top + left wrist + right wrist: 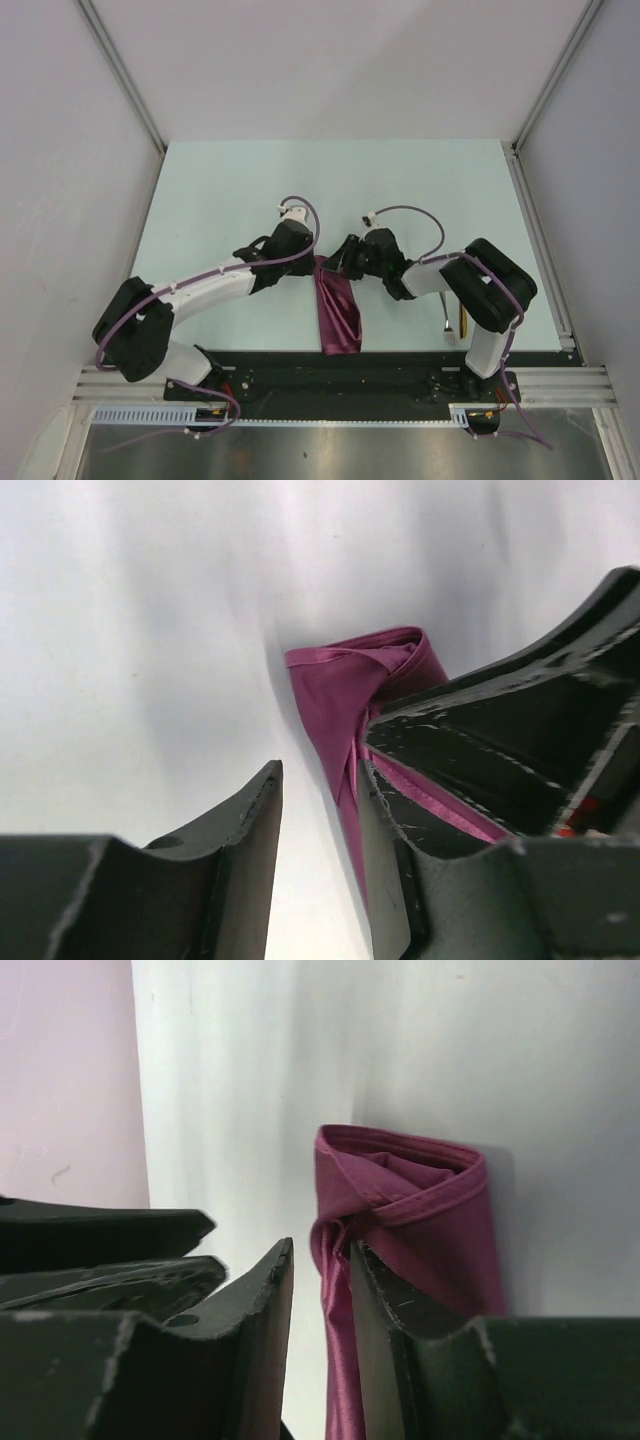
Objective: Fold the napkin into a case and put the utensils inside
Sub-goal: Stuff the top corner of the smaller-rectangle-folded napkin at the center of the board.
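The plum-magenta napkin (338,312) lies folded into a narrow oblong strip on the pale table, running from the middle toward the near edge. Both grippers meet at its far end. My left gripper (312,262) (320,780) is open, and the napkin (340,680) lies against the inner face of its right finger, with bare table in the gap. My right gripper (338,264) (320,1255) is open too; a fold of the napkin (420,1210) hangs between its fingers, touching only the right one. The utensils, a silver piece (447,322) and a golden piece (461,322), lie beside the right arm, partly hidden.
The black mounting strip (330,375) runs along the near edge, just below the napkin's near end. Grey walls and aluminium rails (540,240) bound the table on both sides. The right gripper's fingers (500,750) show in the left wrist view.
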`<state>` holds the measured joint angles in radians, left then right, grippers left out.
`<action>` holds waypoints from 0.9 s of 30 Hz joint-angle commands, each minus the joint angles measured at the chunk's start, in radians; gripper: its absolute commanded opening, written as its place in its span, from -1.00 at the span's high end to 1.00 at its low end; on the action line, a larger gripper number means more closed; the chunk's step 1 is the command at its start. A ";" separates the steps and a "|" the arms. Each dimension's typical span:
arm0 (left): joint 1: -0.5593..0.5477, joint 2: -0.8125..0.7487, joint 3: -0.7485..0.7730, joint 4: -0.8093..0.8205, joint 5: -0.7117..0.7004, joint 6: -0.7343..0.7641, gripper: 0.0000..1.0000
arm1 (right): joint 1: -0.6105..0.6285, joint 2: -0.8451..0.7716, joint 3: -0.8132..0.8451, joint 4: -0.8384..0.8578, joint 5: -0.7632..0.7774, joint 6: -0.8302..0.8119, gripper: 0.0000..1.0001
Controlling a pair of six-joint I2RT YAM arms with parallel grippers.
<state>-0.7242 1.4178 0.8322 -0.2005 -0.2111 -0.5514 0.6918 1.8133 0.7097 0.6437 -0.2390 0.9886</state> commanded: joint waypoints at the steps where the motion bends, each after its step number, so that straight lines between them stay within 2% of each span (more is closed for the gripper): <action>1: 0.011 -0.014 -0.005 0.035 0.009 -0.004 0.20 | -0.012 -0.068 0.048 -0.056 -0.025 -0.053 0.31; 6: 0.011 0.071 0.062 0.015 0.075 0.047 0.15 | -0.026 -0.112 0.037 -0.110 -0.003 -0.074 0.28; 12: 0.011 0.176 0.153 -0.033 0.096 0.105 0.08 | -0.058 -0.112 -0.006 -0.061 -0.042 -0.061 0.34; 14: 0.011 0.196 0.172 -0.033 0.090 0.117 0.16 | -0.061 -0.108 -0.018 -0.042 -0.048 -0.053 0.39; 18: 0.011 0.233 0.191 -0.039 0.075 0.125 0.31 | -0.067 -0.085 -0.030 -0.019 -0.057 -0.036 0.70; 21: 0.009 0.254 0.199 -0.048 0.058 0.131 0.36 | -0.066 -0.056 -0.035 0.007 -0.071 -0.025 0.83; 27: 0.009 0.282 0.214 -0.047 0.039 0.140 0.50 | -0.055 -0.022 -0.035 0.045 -0.082 -0.011 0.91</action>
<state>-0.7185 1.6836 0.9977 -0.2493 -0.1463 -0.4397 0.6292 1.7702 0.6800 0.6201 -0.3046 0.9680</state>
